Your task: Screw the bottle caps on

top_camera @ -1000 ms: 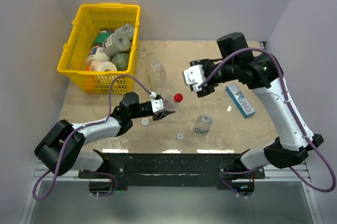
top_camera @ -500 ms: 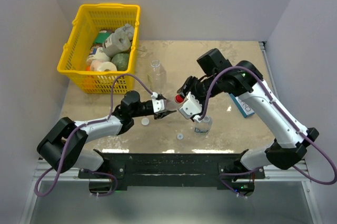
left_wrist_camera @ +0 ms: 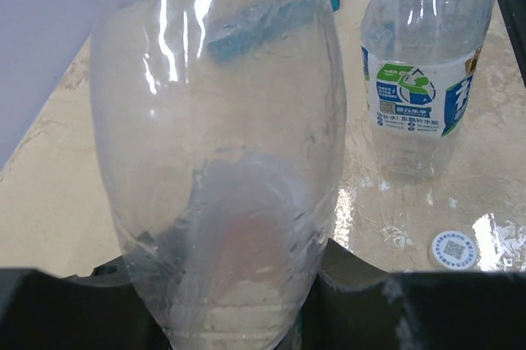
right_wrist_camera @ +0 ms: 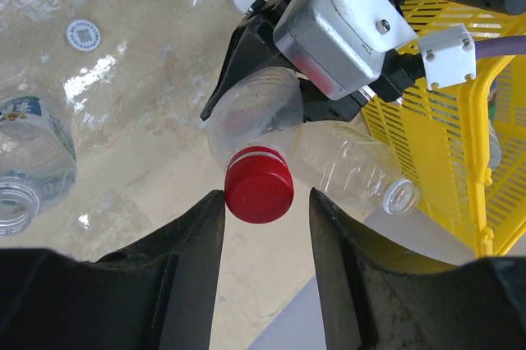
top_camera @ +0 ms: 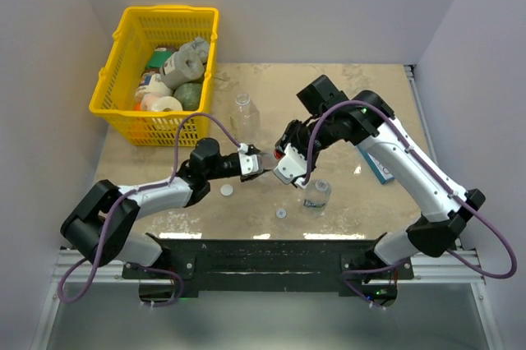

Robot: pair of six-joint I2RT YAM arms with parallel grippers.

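One bottle (left_wrist_camera: 215, 128) in left tool (top_camera: 259, 167)

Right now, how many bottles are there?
3. Red-capped bottle in the left end effector; clear bottle upright by the basket; blue-labelled bottle near the front. Basket may hide more.

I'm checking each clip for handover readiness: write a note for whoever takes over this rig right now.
Left hand: shut on the held bottle, neck pointing toward the right arm.
Right hand: open, jaws either side of the red cap, not yet gripping it.
Red cap sits on the held bottle's neck; how tight it is cannot be told.
Blue-labelled bottle and unlabelled bottle stand uncapped.
White cap and grey cap lie loose on the table.
Left to do: probably close on the red cap and turn it, then cap the other two bottles.
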